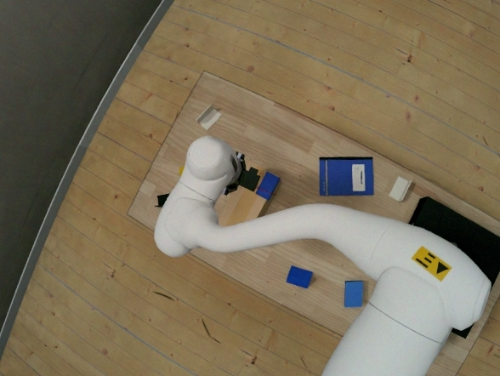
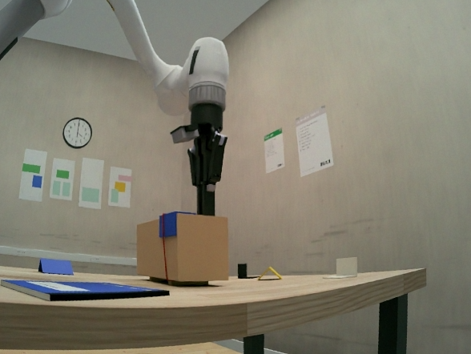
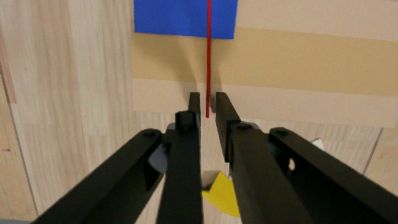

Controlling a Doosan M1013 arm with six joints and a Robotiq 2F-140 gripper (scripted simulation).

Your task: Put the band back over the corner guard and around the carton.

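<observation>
The tan carton [image 1: 242,208] [image 2: 196,248] [image 3: 300,60] stands on the wooden board [image 1: 298,128], with a thin dark piece showing under its base. A blue corner guard [image 1: 268,185] [image 2: 170,224] [image 3: 170,17] sits on one top corner. The thin red band [image 2: 163,256] [image 3: 208,60] runs over the guard, down the carton's side and across its top. My gripper [image 2: 206,213] [image 3: 207,107] points straight down at the carton's top edge opposite the guard. Its fingers stand almost together, with a narrow gap that straddles the band's end. They do not pinch it.
A blue notebook [image 1: 346,176] [image 2: 80,289] lies to the right. Spare blue guards [image 1: 299,276] [image 1: 354,293] [image 2: 56,266] and white guards [image 1: 208,116] [image 1: 400,188] [image 2: 346,266] lie about. A yellow triangle [image 2: 270,274] [image 3: 220,195] and a small black block [image 2: 242,271] sit beyond the carton.
</observation>
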